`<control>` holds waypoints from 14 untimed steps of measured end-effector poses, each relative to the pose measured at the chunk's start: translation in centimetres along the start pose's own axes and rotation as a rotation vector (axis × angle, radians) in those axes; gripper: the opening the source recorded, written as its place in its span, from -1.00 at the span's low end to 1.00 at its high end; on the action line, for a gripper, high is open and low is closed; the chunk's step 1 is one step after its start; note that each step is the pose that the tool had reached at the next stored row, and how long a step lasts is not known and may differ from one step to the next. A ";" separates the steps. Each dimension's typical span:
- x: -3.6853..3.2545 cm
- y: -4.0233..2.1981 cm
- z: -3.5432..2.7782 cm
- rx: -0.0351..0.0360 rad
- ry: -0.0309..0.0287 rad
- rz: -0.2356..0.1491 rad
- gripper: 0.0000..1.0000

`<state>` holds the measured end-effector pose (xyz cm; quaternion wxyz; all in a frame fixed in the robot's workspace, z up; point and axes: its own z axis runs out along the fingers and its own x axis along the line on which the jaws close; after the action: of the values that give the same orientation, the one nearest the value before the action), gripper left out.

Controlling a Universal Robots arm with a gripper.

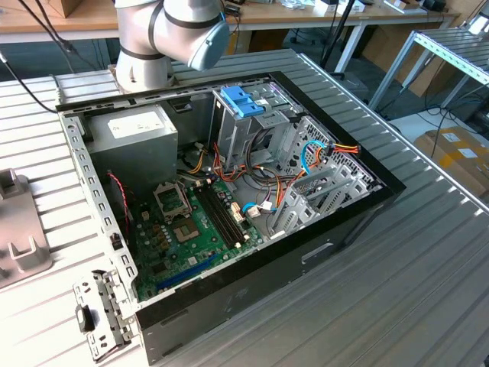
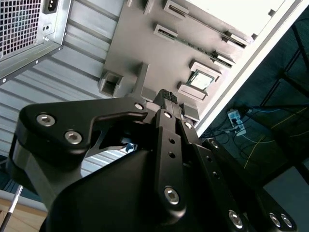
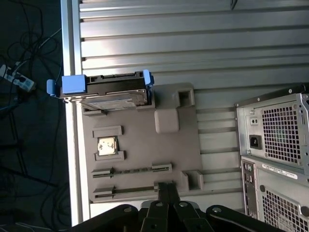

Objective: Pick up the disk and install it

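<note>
Ribbed metal table (image 1: pixel 412 306) carries 1 open computer case (image 1: pixel 359 205), side panel off, interior facing up. Arm (image 1: pixel 164 34) stands on the table behind the case in the exterior view. Inside the case: grey power supply box (image 1: pixel 134 145) with white label at the exterior view's left rear corner, green motherboard (image 1: pixel 191 237) on the floor of the case in front of it, drive cage towards the exterior view's right with a short blue latch piece (image 1: pixel 241 101) on its top. First wrist view: grey fixture tray (image 3: pixel 178 154) lies flat on the table beside the rear panel of the case, along the table's edge rail. The disk (image 3: pixel 113 92) sits in the tray at the end farthest from the gripper (image 3: pixel 167 185), long side across the tray, blue carrier showing at both ends, silver-grey drive between them. Gripper is above the opposite end of the tray, well apart from the disk; its 2 fingers (image 2: pixel 164 104) are together, nothing held between them. 1 small processor chip (image 3: pixel 106 146) rests in a tray recess near the disk.
</note>
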<state>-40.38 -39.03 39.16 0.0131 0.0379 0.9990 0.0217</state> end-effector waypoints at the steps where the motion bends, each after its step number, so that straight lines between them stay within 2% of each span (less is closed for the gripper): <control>1: 0.06 0.10 0.01 -0.0001 -0.0001 0.000 -0.79; 9: 1.23 0.58 0.03 0.0001 0.0001 0.000 -0.79; 11: 1.53 0.69 0.08 0.0022 -0.0002 0.000 -0.79; 12: 1.82 0.86 0.12 0.0087 -0.0007 0.000 -0.79; 14: 2.17 1.25 0.19 0.0263 -0.0020 -0.001 -0.79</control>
<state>-42.44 -37.62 38.98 0.0136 0.0377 0.9992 0.0085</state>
